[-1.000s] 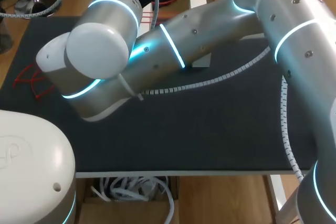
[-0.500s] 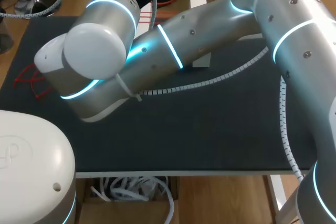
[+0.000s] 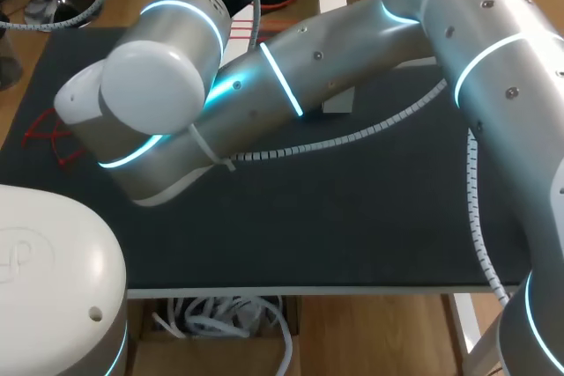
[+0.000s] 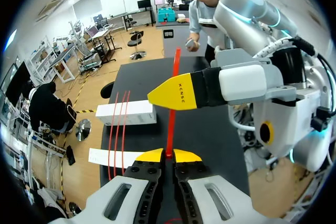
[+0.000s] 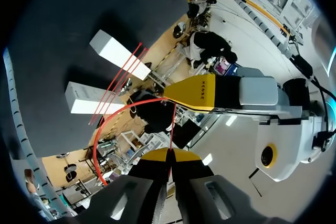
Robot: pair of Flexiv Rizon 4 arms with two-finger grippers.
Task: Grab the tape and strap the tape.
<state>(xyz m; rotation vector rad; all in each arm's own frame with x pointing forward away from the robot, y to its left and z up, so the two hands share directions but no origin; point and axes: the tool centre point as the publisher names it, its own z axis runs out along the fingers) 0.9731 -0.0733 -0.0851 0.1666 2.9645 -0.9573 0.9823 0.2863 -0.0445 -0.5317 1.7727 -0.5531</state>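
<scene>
Left gripper [image 4: 168, 155] clenched on the red tape [image 4: 171, 106], both yellow tips pinching it from two sides. Tape upright out of that pinch, running straight ahead past one flat yellow finger of the other arm's gripper. Right gripper [image 5: 169, 155] shut tight as well, a thin line of the same red tape nipped between its tips. Next to that line, a wider red arc bowing out and curling back under the wrist; probably one long loop, though not traceable to its ends. Grippers close together and held off the table [image 3: 352, 217], each with the other's yellow finger just ahead; touching or apart, impossible to say.

Right arm [image 3: 493, 59] stretched from the right side across to the far-left corner, covering much of the black surface. Of the left arm [image 3: 53, 261], only a white housing at the near-left corner.

Down on the table, two white boxes [image 5: 113, 51] lying parallel near an edge, thin red straps [image 5: 116, 82] laid across both. Loose red loops [image 3: 44, 134] in a flat tangle by the left edge. White spiral cable wrap [image 3: 352, 138] trailing over the middle toward the right edge, then along it to the near-right corner.
</scene>
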